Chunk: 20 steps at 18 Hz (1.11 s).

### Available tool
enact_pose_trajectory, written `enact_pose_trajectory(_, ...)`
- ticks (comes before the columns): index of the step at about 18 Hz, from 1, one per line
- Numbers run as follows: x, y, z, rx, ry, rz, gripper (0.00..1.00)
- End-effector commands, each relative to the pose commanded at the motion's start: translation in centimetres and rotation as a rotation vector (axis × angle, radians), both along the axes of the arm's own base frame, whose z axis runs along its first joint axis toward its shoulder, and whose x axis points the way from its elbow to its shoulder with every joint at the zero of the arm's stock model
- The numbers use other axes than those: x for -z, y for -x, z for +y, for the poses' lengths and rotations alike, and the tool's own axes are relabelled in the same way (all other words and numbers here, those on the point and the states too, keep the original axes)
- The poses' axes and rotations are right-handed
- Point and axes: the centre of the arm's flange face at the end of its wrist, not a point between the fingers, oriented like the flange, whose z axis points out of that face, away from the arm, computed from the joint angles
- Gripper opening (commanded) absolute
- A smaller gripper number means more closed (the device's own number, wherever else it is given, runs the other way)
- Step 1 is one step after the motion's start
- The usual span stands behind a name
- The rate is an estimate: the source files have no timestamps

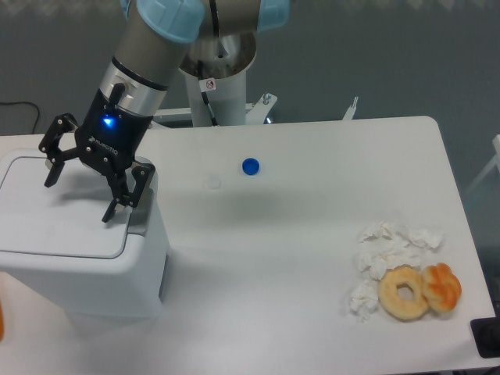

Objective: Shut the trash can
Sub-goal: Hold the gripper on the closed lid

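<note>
The trash can [78, 269] is a large white boxy bin at the left edge of the table. Its flat white lid [55, 223] lies down level on the rim, with a grey latch tab [143, 205] at its right side. My gripper [78, 199] hangs just over the lid's back right part, fingers spread wide and open with nothing between them. One fingertip [109, 215] is close above the lid near the latch; I cannot tell whether it touches.
A blue bottle cap [250, 166] and a faint white disc [212, 182] lie mid-table. At the front right are crumpled white tissues [391, 251], a donut [404, 293] and an orange pastry [442, 287]. The robot's white base [223, 86] stands behind the table.
</note>
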Motion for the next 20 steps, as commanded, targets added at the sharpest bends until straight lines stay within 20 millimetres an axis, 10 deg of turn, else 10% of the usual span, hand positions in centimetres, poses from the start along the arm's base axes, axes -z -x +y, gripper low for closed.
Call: enact_pose_trajectory(20,0.62,-0.59,-0.86,0.025,0.002,0.014,1.0)
